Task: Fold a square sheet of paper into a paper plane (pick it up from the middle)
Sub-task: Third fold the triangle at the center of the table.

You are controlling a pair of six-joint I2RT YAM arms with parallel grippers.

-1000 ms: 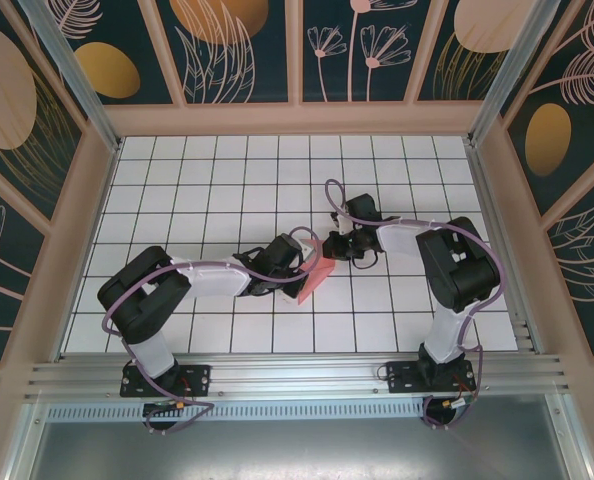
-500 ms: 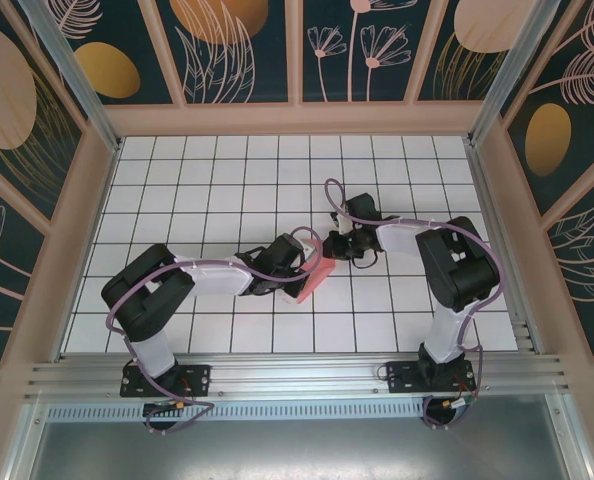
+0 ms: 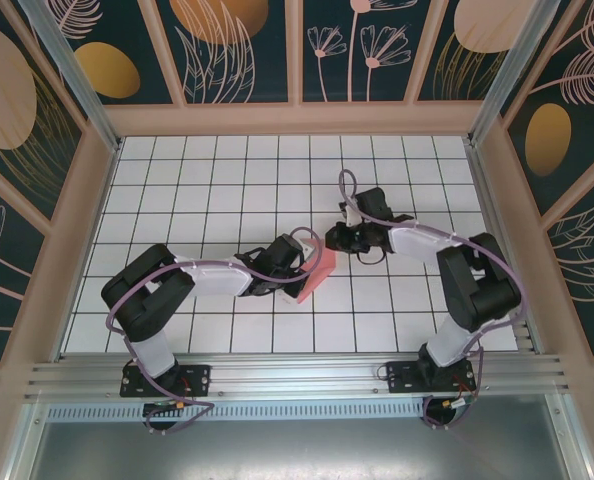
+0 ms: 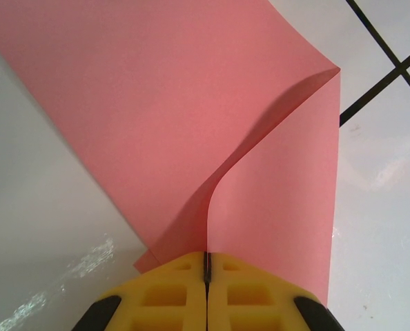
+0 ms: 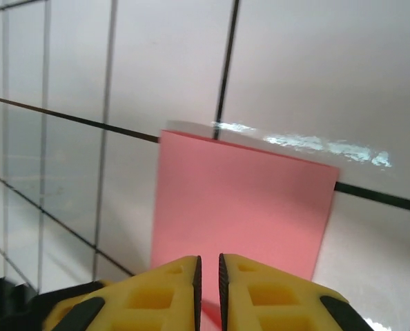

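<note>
A: What is the left claw [image 4: 206, 261] doing?
B: Its yellow ribbed fingers [image 4: 239, 274] are pressed together on a thin salmon-pink square sheet of paper [image 4: 157, 103], pinching it at a fold. One smooth, matte flap curls up and the rest spreads over the glossy white tiled table [image 4: 46, 227].
A: And the right claw [image 5: 208, 262]?
B: The jaws stand a narrow crack apart, gripping nothing — the paper's straight edge lies just ahead, near the table's middle.
A: Anything changed?
B: A second ago the right claw sat at the paper's upper corner. Now it is raised, elbow swung outward. The left grip is unchanged.
</note>
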